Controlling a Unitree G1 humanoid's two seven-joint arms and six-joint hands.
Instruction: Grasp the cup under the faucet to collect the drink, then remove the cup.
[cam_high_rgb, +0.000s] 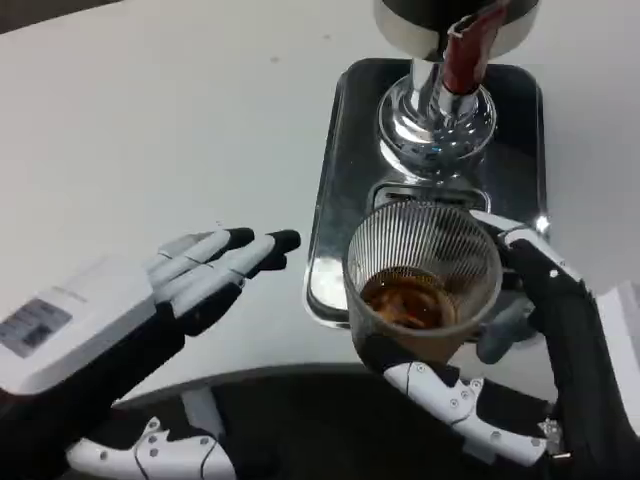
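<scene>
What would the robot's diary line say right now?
right hand: holds cup | cup: brown drink inside, over tray | left hand: open, waiting

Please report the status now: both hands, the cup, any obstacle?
Right hand grips the ribbed glass cup, brown drink inside. Left hand open, beside the metal tray. Faucet above; nothing blocks.

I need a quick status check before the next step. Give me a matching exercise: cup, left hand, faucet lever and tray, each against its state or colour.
1. cup
2. left hand
3. faucet lever
4. tray

A. red
B. holds nothing, fingers extended
C. shiny metal, lying on the table
D. gripped by the right hand, with brown drink inside

Pairs: 1-D, 2-B, 3-A, 4-C
</scene>
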